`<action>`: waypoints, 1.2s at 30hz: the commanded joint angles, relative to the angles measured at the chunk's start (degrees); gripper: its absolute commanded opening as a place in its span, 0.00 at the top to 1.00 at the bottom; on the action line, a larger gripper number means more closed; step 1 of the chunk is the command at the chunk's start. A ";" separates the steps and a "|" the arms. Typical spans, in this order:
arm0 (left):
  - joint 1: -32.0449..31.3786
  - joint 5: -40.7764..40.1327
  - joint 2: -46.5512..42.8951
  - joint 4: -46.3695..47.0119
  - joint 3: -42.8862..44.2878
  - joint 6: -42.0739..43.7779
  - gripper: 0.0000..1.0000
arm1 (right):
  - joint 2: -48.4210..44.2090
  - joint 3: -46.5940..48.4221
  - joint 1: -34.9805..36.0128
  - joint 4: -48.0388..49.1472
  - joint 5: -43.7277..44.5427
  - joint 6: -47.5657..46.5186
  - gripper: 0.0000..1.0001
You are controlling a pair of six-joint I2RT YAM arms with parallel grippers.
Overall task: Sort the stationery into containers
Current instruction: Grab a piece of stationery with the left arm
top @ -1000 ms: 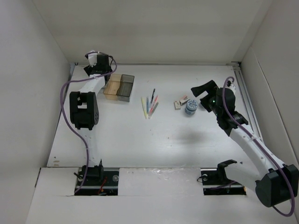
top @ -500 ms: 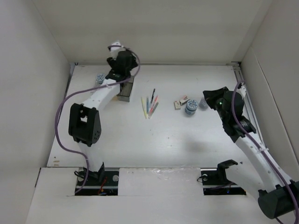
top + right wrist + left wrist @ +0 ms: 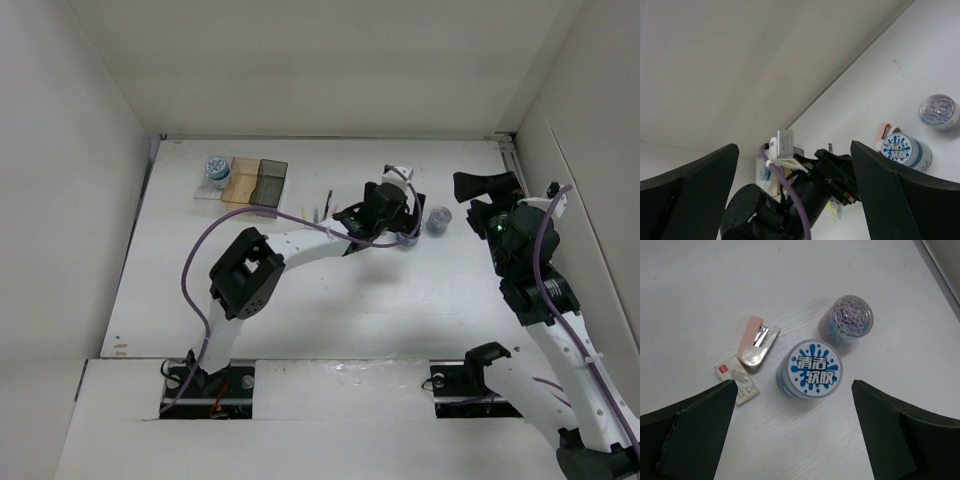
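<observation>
Left wrist: left gripper (image 3: 793,385) apart over blue-lidded tub (image 3: 810,371); right gripper (image 3: 793,146) apart; arm (image 3: 320,240) mostly hides tub overhead

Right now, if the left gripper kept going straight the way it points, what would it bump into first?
Most likely the round tub with the blue-and-white splash lid. In the wrist view it sits almost dead centre between the wide-open fingers of the left gripper. How far off it is, the picture cannot show.

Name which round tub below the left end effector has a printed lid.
The tub beside the pink item: blue-and-white splash label on top. The clear tub shows only paper clips.
</observation>
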 commanded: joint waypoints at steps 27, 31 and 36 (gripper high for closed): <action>-2.64 -0.78 16.29 -8.56 19.14 9.65 0.07 | -0.89 1.92 0.50 -1.36 -0.73 -1.30 0.00; -2.64 1.32 16.91 -8.55 19.66 9.65 0.17 | -0.36 1.39 0.50 -0.84 -1.26 -1.30 0.00; -2.64 1.33 16.91 -8.03 19.66 9.65 0.38 | -0.36 0.86 0.50 -0.31 -1.26 -1.30 0.00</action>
